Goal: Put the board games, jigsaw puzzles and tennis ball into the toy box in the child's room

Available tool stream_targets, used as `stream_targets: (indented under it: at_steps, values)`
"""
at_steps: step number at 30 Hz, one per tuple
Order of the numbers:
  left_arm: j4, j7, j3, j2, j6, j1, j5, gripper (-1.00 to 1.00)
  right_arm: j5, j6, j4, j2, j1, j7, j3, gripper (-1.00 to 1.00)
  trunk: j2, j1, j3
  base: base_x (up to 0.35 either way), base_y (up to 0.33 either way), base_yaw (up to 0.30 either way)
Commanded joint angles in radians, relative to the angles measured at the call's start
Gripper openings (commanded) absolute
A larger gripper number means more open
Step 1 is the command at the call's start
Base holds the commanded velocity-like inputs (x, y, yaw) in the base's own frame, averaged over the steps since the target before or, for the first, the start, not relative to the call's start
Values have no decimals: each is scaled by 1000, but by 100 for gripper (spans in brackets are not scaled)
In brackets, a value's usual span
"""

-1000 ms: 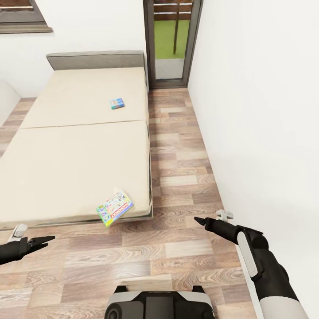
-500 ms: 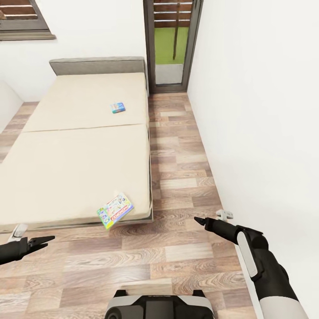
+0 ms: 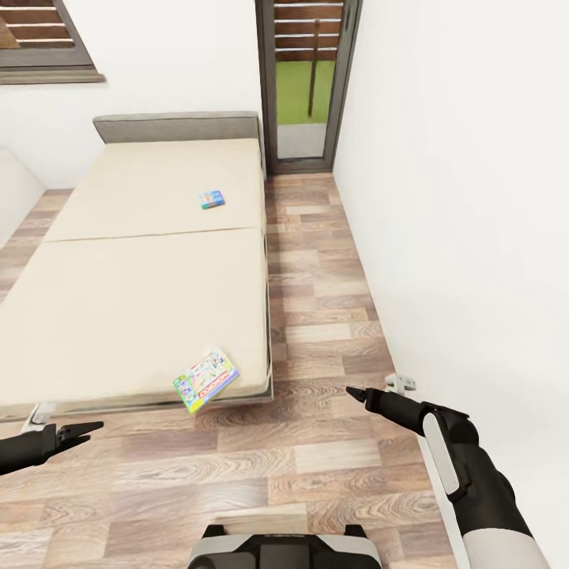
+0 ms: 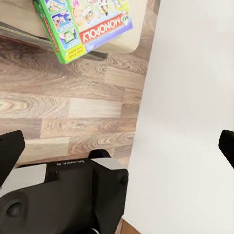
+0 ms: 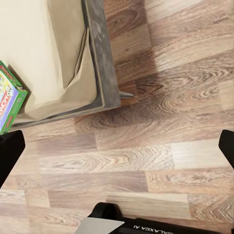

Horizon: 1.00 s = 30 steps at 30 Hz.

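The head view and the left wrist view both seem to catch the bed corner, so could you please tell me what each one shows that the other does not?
The head view alone takes in the whole bed, the small blue game box lying far up the mattress, the glass door, and both arms, with the left gripper and right gripper empty above the floor.

The left wrist view alone makes the MONOPOLY lettering readable on the green game box.

Both share that green box overhanging the bed's near corner, the wood-plank floor and the white wall.

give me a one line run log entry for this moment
phase: at bed | near game box overhanging bed corner | far game box flat on bed | left gripper open, empty | right gripper open, empty
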Motion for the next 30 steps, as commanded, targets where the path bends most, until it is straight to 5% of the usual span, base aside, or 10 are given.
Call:
stream_targets:
  at_steps: [1,30]
  values:
    - [0,-2,1,-1,10,-1,-1,100,0,6,-1,0,-1,4,-2,100,-2,1,0,0,0,0]
    - [0,17,1,-3,17,-2,-1,100,0,6,-2,0,-1,5,-2,100,-156,85,-20,0,0,0]
